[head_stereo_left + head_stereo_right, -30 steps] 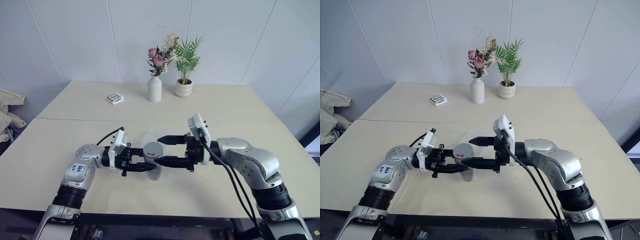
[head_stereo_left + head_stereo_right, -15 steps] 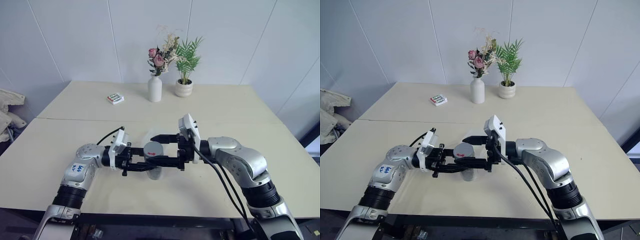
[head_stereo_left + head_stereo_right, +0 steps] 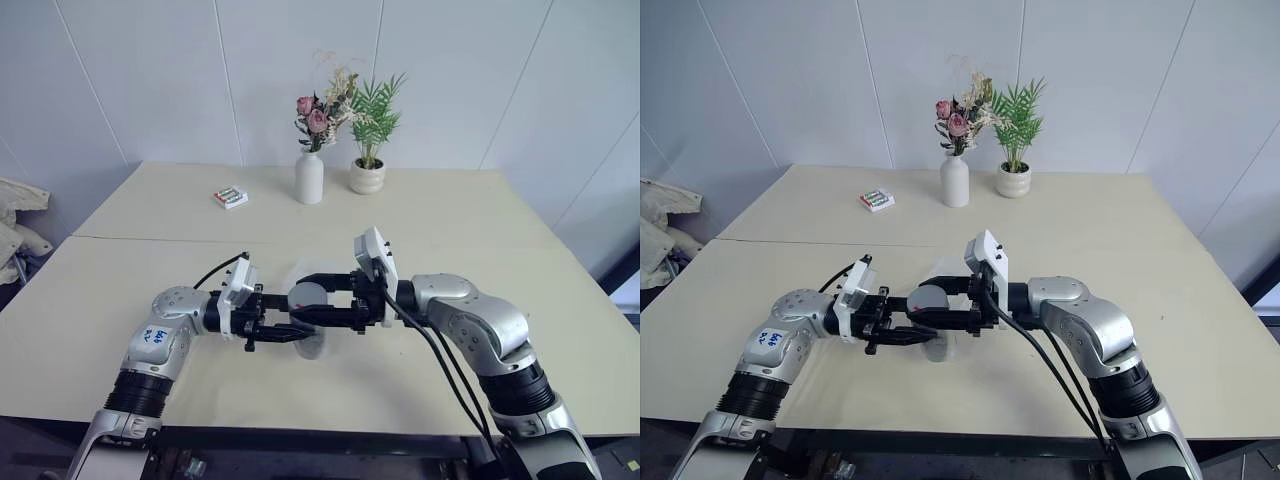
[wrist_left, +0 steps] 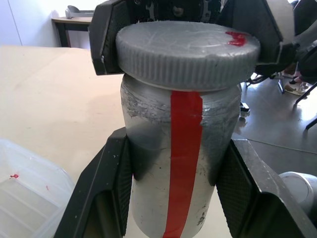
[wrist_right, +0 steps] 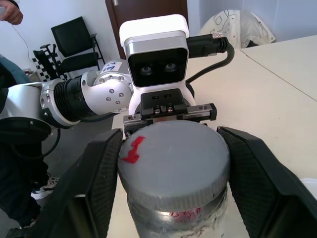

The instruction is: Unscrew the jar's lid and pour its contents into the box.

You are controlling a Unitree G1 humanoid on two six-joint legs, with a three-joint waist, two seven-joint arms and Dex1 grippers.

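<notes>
A clear jar [image 4: 183, 163] with a red stripe down its side is held upright above the table, and my left gripper [image 4: 178, 148] is shut on its body. Its grey lid [image 4: 185, 52] carries a red mark. My right gripper [image 5: 173, 144] comes in from the opposite side, both black fingers [image 5: 101, 168] pressed against the lid's rim [image 3: 307, 297]. The clear box [image 4: 25, 183] lies on the table just below and behind the jar [image 3: 296, 270]. The contents are hidden behind the scuffed jar wall.
At the table's far side stand a white vase of flowers [image 3: 309, 178] and a small potted plant [image 3: 367, 176], with a small flat pack [image 3: 230, 197] to their left. A person's hand [image 5: 10, 12] and black chairs [image 5: 79, 47] are in the background.
My right gripper has slid left over the lid, and its wide-open fingers have closed onto the rim. The left gripper and the jar have stayed put.
</notes>
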